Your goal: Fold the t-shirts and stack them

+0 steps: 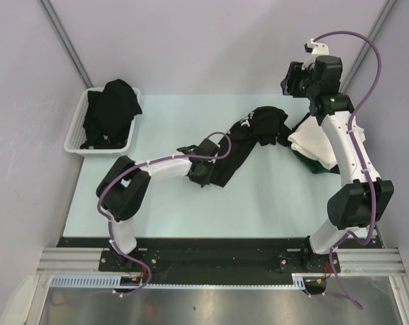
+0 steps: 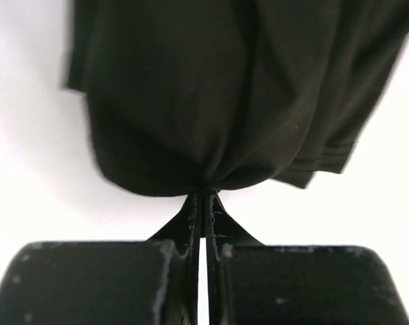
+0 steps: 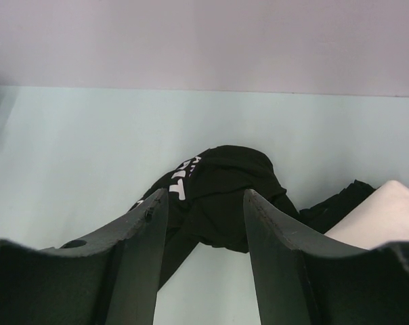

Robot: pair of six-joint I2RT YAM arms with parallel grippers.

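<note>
Smooth pale mint tabletop (image 1: 191,210): left gripper (image 2: 203,200) clamps a crumpled black white-lettered cotton t-shirt (image 1: 240,143); beyond it, right gripper (image 3: 204,198) stands with jaws apart.

A white plastic slotted basket (image 1: 74,135) sits in the upper left of the top view, at the far-left corner of a pale mint-green tabletop (image 1: 191,122). Plain grey-lilac wall panels (image 1: 211,40) fill the upper frame, crossed by a slanted metal strut (image 1: 66,40). Along the bottom run a black base plate (image 1: 211,252), aluminium rails (image 1: 62,261) and a brushed steel sheet (image 1: 225,305). In the right wrist view the tabletop (image 3: 89,149) meets the wall (image 3: 204,40) in the upper frame.
</note>
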